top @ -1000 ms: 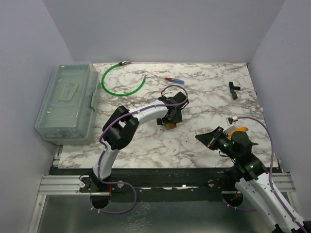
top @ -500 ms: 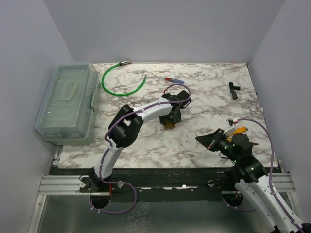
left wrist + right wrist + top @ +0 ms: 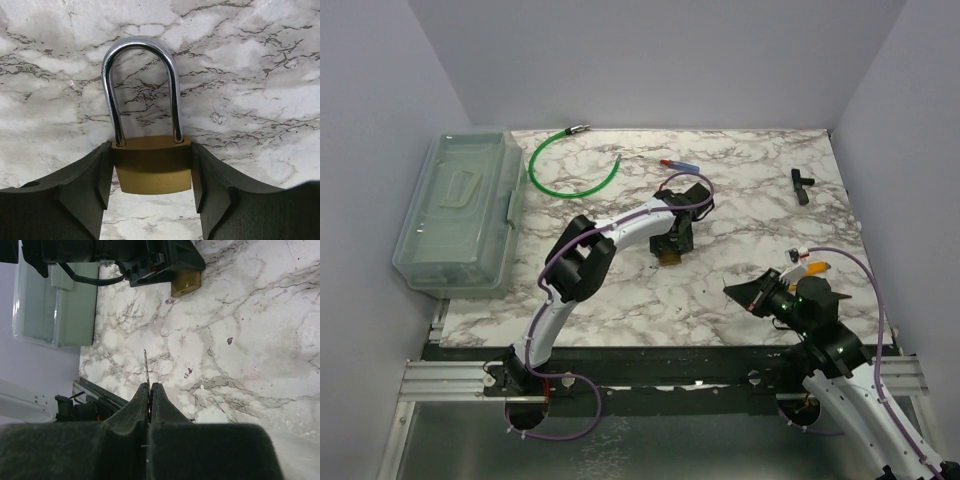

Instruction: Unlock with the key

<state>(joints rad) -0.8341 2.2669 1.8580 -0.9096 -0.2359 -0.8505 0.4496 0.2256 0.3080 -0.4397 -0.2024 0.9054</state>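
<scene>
Overhead, the left tool point(image 3: 672, 238) sits low over the middle of the marble counter point(image 3: 750, 190), covering most of the brass padlock point(image 3: 669, 258); only the lock's near end shows, and the grip itself is hidden. The right tool point(image 3: 732, 289) hangs above the near right part of the counter, well apart from the lock, with its jaws together. Whatever it holds is too thin to make out from here. An orange object point(image 3: 811, 266) shows just behind it. A clear plastic box point(image 3: 460, 210) lies at the far left, cut off by nothing.

Up close in the left wrist view, the black fingers point(image 3: 82, 192) press against both sides of the padlock's body, so the tool is closed on it. The steel shackle point(image 3: 140, 47) is seated in the body and lies flat on the marble, pointing away.

From the right wrist, the jaws are pinched tight on the key point(image 3: 145, 367), seen edge-on as a thin sliver. The keyhole end of the padlock appears far off, partly under the left arm.
</scene>
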